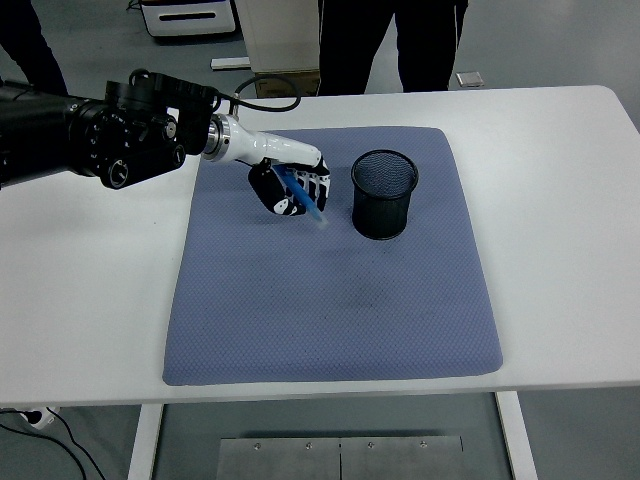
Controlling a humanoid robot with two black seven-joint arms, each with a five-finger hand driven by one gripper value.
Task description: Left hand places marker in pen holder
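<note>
My left hand (293,184) reaches in from the left over the blue-grey mat (330,300). Its fingers are curled around a blue marker (303,200), which slants down to the right, its pale tip pointing toward the mat. The hand holds the marker a little above the mat. A black mesh pen holder (384,195) stands upright on the mat just right of the hand, a short gap away. Nothing shows inside the holder. My right arm is out of view.
The mat lies in the middle of the white table (560,200). Two people in dark trousers stand beyond the table's far edge (400,40). A cardboard box (285,80) sits on the floor behind the table.
</note>
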